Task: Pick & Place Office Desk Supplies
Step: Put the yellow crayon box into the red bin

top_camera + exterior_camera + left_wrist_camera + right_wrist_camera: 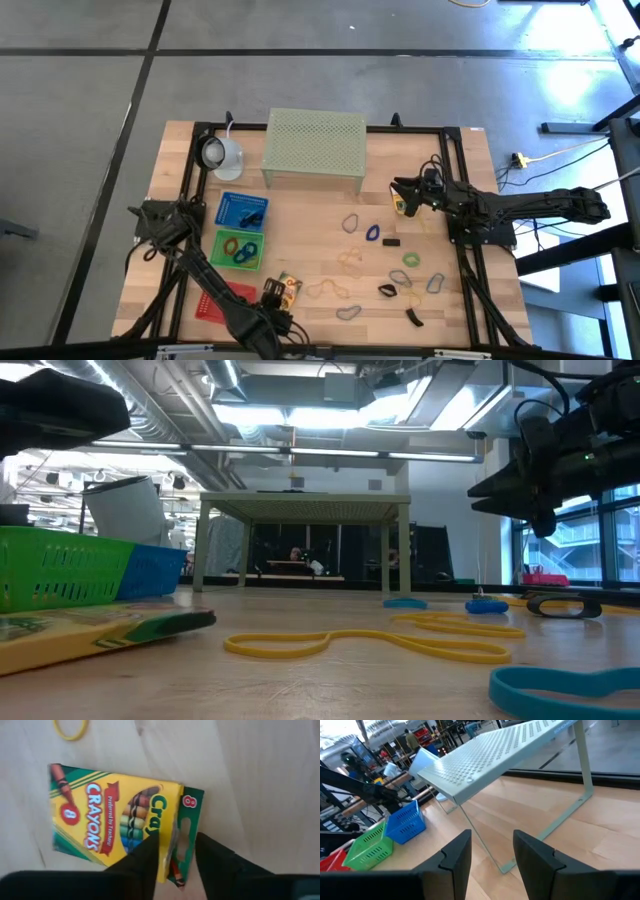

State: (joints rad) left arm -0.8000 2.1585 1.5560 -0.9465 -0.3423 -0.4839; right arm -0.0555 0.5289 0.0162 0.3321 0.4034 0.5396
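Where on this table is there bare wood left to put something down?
Bare wood lies between the green basket and the loops, in front of the mesh stand. The right half is crowded with loops and clips; baskets fill the left.

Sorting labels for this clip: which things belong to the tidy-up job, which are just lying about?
Job: crayon box between the left gripper fingers; rubber bands; black clips; green, blue, red baskets.

Lying about: mesh stand; white lamp.

A robotics lab or industrial workshop is shown: exposed ceiling ducts (pixel 150 405) and strip lights (pixel 330 455) are seen overhead, a concrete floor (pixel 80 110) lies around the framed wooden table (pixel 310 215), and workbenches (pixel 375 750) stand behind.
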